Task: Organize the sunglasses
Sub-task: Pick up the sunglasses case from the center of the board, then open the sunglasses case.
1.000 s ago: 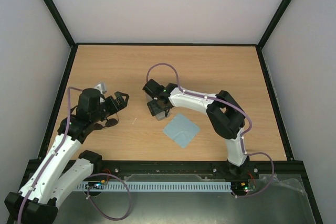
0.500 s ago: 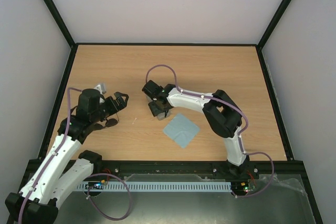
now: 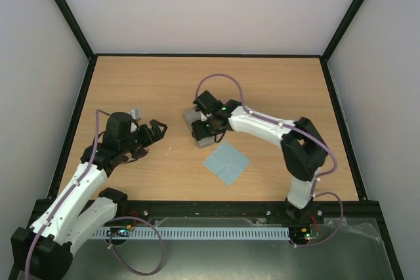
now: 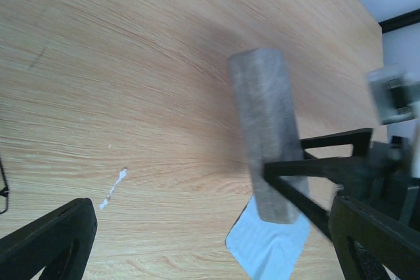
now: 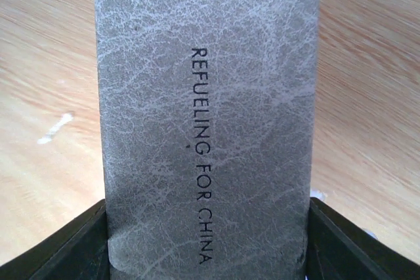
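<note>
The black sunglasses [image 3: 136,155] lie on the table at the left, partly hidden under my left arm; only a thin black arm shows at the left edge of the left wrist view [image 4: 3,191]. My left gripper [image 3: 155,133] is open and empty, just right of the sunglasses and pointing toward the case. The grey rectangular case [image 3: 199,126] is closed, with "REFUELING FOR CHINA" printed on it [image 5: 207,116]. My right gripper [image 3: 209,117] is shut on the case, one finger against each long side. The case also shows in the left wrist view [image 4: 262,129].
A light blue-grey square cloth [image 3: 226,162] lies flat just right of and nearer than the case; it also shows in the left wrist view [image 4: 269,247]. A small white scuff [image 4: 113,188] marks the wood. Black rails [image 3: 72,142] edge the table.
My right gripper has turned and shifted right, and the grey case is still held between its fingers. My left gripper has moved slightly right and nearer.
</note>
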### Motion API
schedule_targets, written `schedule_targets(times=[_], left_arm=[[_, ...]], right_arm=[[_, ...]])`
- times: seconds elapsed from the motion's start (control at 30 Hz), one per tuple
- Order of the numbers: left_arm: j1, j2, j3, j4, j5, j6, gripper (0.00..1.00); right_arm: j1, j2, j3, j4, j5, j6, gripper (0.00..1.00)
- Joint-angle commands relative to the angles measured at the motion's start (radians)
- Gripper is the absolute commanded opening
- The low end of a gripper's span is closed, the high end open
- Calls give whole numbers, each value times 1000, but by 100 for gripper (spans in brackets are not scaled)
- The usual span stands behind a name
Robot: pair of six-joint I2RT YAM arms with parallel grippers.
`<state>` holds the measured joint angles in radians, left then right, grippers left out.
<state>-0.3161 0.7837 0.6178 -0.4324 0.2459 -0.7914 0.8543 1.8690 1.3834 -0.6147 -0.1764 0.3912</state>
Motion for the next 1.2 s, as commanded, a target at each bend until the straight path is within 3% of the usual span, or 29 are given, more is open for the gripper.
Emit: schedule_targets(times=[0.0,0.33,0.5,0.77,1.17], left_arm=[[-38,18,-17,85,50,-27,99],[-147,70,-15,307,82,-145,100],[-199,114,3,344,59,-164,99],[-226,111,6,315,8,-173,99],[-228,123,-30,324,3,-179,67]], right_arm=[[-91,-167,-101,121,-305,66,57],[-136,-336,-333,468,-718,302,58],[-140,-376,-400,620,-788,412,57],[-159,-407,-428,707,-805,492,57],[-171,-436,-449,777,-817,545,57]])
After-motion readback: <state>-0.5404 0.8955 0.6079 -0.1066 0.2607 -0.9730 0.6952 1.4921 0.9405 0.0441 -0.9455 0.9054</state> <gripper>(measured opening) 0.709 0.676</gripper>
